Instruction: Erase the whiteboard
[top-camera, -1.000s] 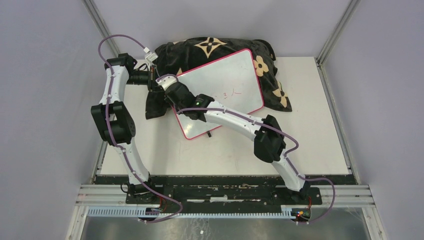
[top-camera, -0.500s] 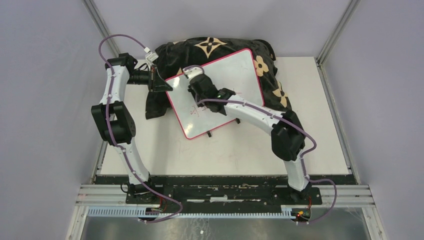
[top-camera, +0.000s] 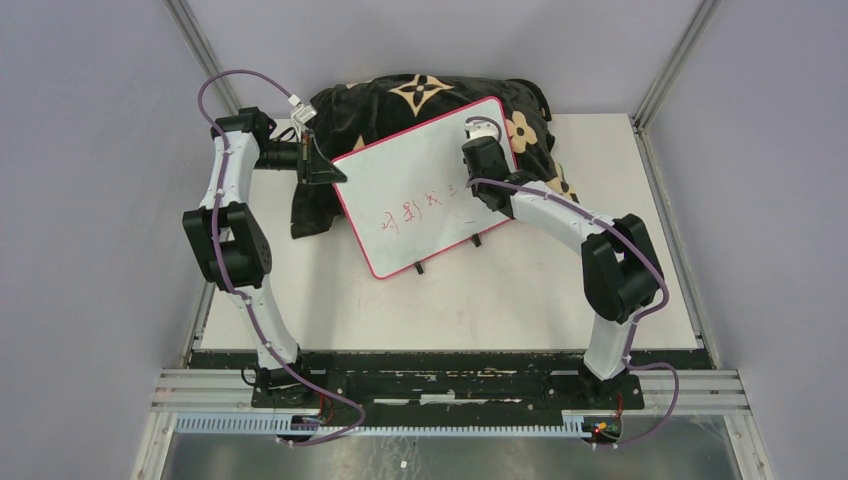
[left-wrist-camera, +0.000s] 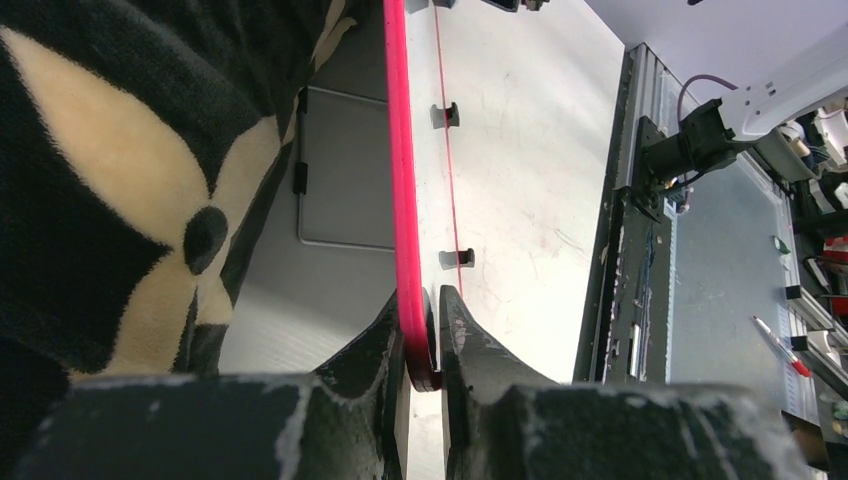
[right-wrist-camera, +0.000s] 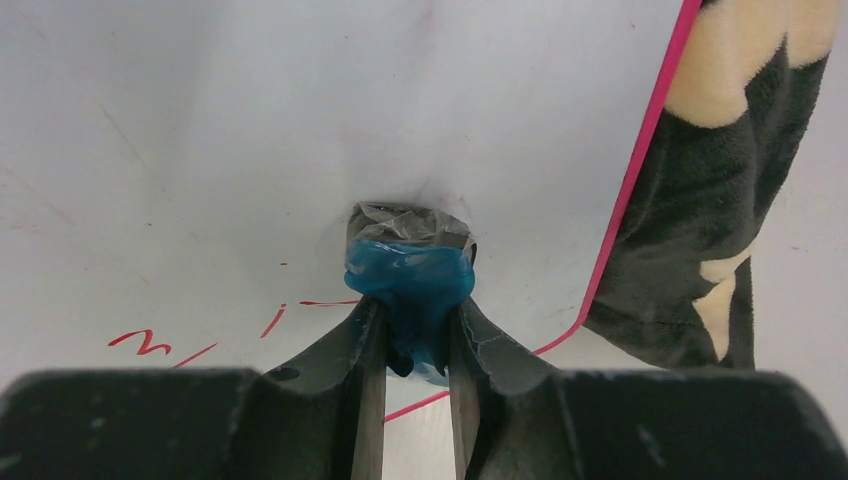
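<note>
Whiteboard (top-camera: 430, 185): tilted at the far middle of the tabletop (top-camera: 620, 230); its far part leans on the cushion (top-camera: 420, 95), and its near edge carries two small black feet (top-camera: 420, 268).
Frame: thin, pink-red, with rounded corners.
Writing (top-camera: 415, 208): a row of red handwriting across the lower middle of the board. The upper half looks plain white from the top view.
Left gripper (left-wrist-camera: 428, 320): mine, clenched on the pink frame at the board's left corner. I have one finger on each face, and the wrist view shows the frame edge-on.
Right gripper (right-wrist-camera: 410, 330): mine, clenched on the blue eraser (right-wrist-camera: 410, 275), which is squeezed between both fingers.
Eraser contact: the grey pad at its tip sits against the white surface, near the board's right edge and just above the last few red strokes.
Cushion pattern: black with tan flower shapes; it shows past the board's right frame in my right wrist view.
Arms: my left reaches along the left side, and my right arches in from the right over the near right part of the board.
Tabletop surface: pale, with faint scuffs in front of the board.
</note>
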